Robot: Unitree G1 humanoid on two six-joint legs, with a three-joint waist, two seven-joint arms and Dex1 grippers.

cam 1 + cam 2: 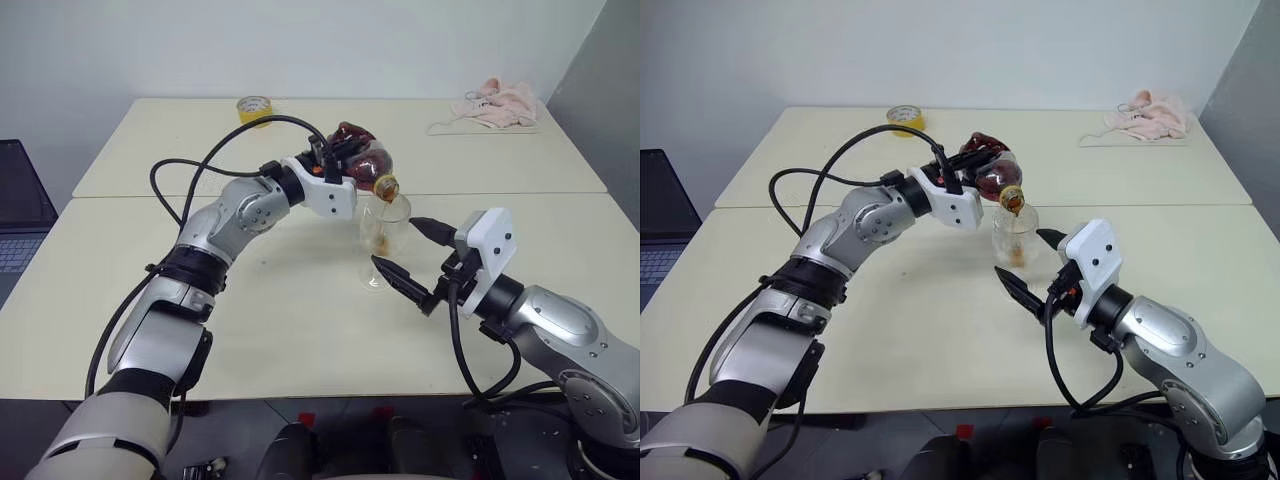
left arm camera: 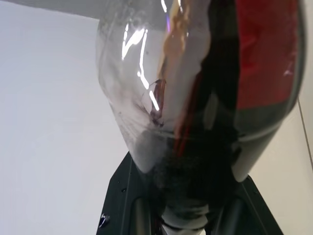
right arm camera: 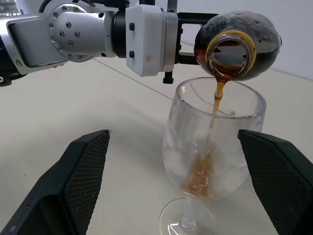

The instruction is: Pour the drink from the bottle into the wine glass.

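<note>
My left fingers (image 1: 345, 160) grip the tilted bottle (image 3: 238, 45), drink (image 3: 216, 100) streaming into the wine glass (image 3: 208, 161); my right fingers (image 1: 412, 258) are spread wide beside it.

Bottle (image 2: 205, 98) cut off by edges; wine glass (image 3: 210, 161) foot cropped.
</note>
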